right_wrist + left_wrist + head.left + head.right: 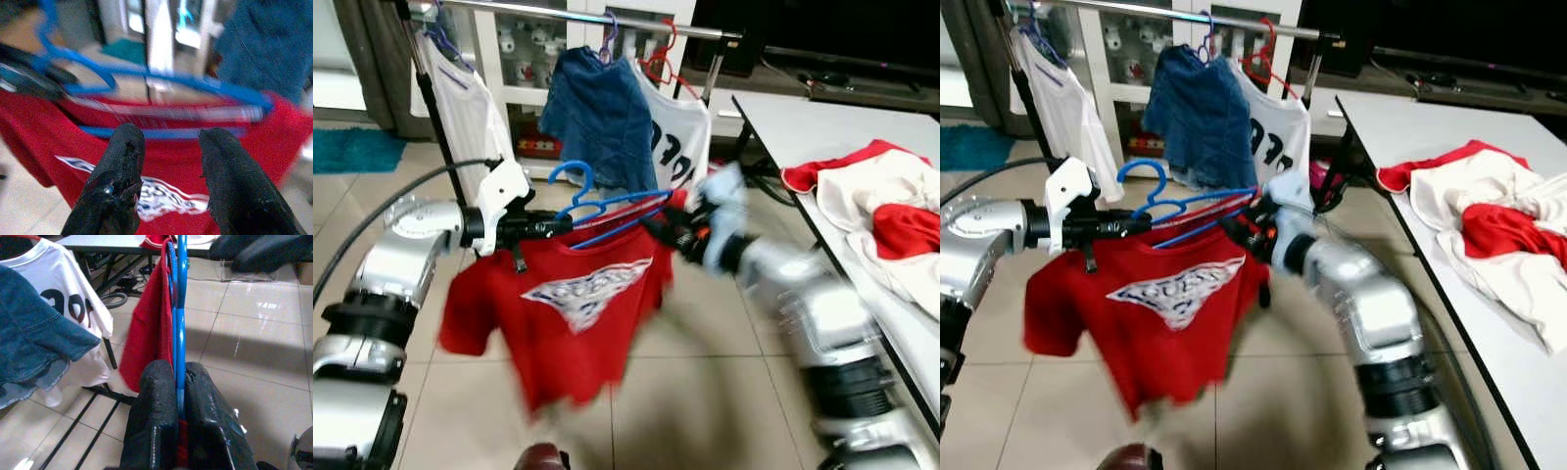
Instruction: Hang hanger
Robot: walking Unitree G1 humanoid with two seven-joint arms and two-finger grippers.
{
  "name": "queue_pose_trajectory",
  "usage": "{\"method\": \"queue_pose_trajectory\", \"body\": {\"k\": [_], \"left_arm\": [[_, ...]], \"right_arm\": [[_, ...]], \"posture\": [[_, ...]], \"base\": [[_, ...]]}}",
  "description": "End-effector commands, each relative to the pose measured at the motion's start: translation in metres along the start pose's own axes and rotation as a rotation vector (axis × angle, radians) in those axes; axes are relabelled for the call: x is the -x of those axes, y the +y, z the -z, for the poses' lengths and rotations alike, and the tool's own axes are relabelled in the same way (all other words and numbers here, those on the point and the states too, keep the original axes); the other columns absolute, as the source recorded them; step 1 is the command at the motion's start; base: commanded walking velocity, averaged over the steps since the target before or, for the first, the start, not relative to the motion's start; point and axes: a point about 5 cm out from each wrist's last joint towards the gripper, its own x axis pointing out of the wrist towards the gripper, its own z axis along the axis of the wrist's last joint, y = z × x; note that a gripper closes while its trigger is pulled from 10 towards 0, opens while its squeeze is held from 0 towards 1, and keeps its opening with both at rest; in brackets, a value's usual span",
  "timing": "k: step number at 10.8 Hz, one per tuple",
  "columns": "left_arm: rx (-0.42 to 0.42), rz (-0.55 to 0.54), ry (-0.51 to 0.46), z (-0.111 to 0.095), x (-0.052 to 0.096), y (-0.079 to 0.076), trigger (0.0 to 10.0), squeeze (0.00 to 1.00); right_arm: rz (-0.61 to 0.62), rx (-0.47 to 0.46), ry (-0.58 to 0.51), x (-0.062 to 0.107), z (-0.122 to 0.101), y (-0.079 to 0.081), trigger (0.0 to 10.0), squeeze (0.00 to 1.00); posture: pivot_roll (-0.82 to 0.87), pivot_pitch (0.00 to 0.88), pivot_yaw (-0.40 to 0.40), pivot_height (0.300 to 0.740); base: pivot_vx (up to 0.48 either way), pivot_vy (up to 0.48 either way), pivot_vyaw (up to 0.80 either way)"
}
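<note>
Gripping the hanger (607, 208) just beside its hook, left gripper (178, 396) with jaws clamped tight on the thin blue bar, both black fingers (151, 421) pressed flat against it. Blue plastic, slim, with a curled hook (571, 172) rising just past the jaws and two parallel bars running on toward the right. Draped from it, a red shirt (563, 313) with a white and grey triangular print on the chest, hanging below the jaws and held clear of the tiled floor (705, 392). At the hanger's far end, right gripper (168, 147), blurred, jaws apart, black fingers (120, 166) just short of the lower bar and the red cloth, nothing between them; touching or not, cannot tell. Beyond both jaws, a rail (597, 17) on a black stand, carrying a white shirt (465, 103), a denim garment (597, 113) on a purple hook, and a white numbered shirt (680, 137) on a red hanger (661, 59). Well off to the right of the right jaws, a white table (803, 127) with a heap of red and white clothes (881, 211).
</note>
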Motion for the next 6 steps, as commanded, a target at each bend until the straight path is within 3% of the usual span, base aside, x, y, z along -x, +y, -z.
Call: {"method": "queue_pose_trajectory", "body": {"k": [1,3,4,5,6], "left_arm": [[-0.027,-0.001,-0.046,-0.012,0.000,0.001,0.0,0.00],[-0.024,0.007,-0.055,-0.013,0.001,-0.004,0.0,0.00],[-0.022,0.007,-0.056,-0.013,0.002,-0.006,0.0,0.00],[-0.015,0.016,-0.055,-0.012,0.003,-0.008,0.0,0.00],[-0.008,0.035,-0.054,-0.013,0.006,-0.011,0.0,0.00]], "right_arm": [[0.099,0.011,-0.012,0.000,-0.002,-0.009,10.0,0.00],[0.254,-0.033,-0.031,-0.009,-0.003,-0.016,10.0,0.00],[0.315,-0.049,-0.047,-0.012,-0.005,-0.019,10.0,1.00],[0.345,-0.058,-0.057,-0.014,-0.006,-0.020,10.0,1.00],[0.406,-0.049,-0.069,-0.017,-0.006,-0.025,10.0,0.00]], "posture": [[-0.01,0.000,-0.087,0.740],[0.00,0.000,-0.081,0.740],[0.00,0.000,-0.088,0.740],[0.01,0.000,-0.095,0.740],[0.01,0.000,-0.099,0.740]], "base": [[0.000,0.000,0.00],[0.000,0.000,0.00],[0.000,0.000,0.00],[0.000,0.000,0.00],[0.000,0.000,0.00]]}}
